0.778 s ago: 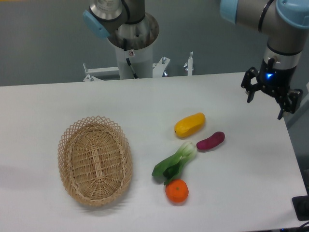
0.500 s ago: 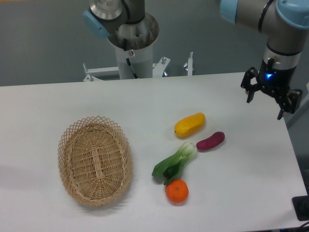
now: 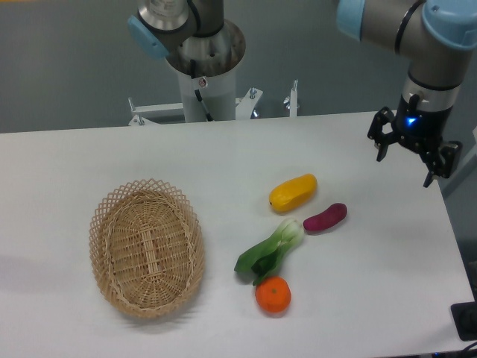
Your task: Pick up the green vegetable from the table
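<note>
Fruit comes first from the near edge: a small round orange fruit [image 3: 273,294] sits closest to the front of the large flat white table [image 3: 67,164], touching or almost touching the dark leaf end of the small green vegetable with its pale whitish stalk [image 3: 270,250]. That vegetable lies flat on the tabletop right of centre, slanting from leaves at the near left up to the stalk end at the far right, where it comes just beside a small purple eggplant-like piece [image 3: 325,217]. Left of all this, toward the table's left edge, rests an oval woven wicker basket [image 3: 146,247]. Further back is a yellow oblong fruit [image 3: 293,192], near the stalk tip.

Farthest off, above the table's far right corner, hangs the black 2-finger gripper [image 3: 406,159], its fingers spread apart and holding nothing, well apart from the vegetable.

The vegetable looks like a light moulded toy, probably stiff and somewhat smooth. The best hold is likely across its narrower middle, fingers closing on the 2 free long sides, away from the orange fruit and the purple piece that crowd its ends.
</note>
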Available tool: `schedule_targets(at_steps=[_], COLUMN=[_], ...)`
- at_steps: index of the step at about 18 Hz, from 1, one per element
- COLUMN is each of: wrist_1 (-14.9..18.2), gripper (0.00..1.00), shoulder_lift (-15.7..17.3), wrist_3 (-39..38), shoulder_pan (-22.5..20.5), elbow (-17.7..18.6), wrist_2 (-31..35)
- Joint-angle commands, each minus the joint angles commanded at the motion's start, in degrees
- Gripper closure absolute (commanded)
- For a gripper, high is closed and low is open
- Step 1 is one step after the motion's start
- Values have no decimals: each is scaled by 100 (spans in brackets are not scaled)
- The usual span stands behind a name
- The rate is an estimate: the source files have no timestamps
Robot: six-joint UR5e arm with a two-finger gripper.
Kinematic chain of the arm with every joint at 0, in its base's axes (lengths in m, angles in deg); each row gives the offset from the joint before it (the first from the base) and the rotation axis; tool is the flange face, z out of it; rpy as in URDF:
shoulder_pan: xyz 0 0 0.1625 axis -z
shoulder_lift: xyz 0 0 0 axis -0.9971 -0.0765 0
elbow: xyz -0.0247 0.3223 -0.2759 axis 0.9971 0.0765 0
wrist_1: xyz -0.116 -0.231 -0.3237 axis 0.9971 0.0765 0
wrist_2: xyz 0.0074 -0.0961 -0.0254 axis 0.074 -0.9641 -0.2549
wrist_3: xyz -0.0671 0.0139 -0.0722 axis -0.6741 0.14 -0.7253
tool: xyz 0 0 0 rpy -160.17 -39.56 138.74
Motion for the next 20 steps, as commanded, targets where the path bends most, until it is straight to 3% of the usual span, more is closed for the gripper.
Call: schedule_targets(at_steps=[3,10,16,20], wrist_1=[-457,-686,-1635,-1715], gripper=[0,0,0,0], shoulder_lift=[-52,-184,-395,-527], wrist_3=[-334,-1151,-2003,-2338], shoulder_pan=[167,588,1080,1336], elbow=[255,809,1468,1583], wrist_2=[9,44,70,70])
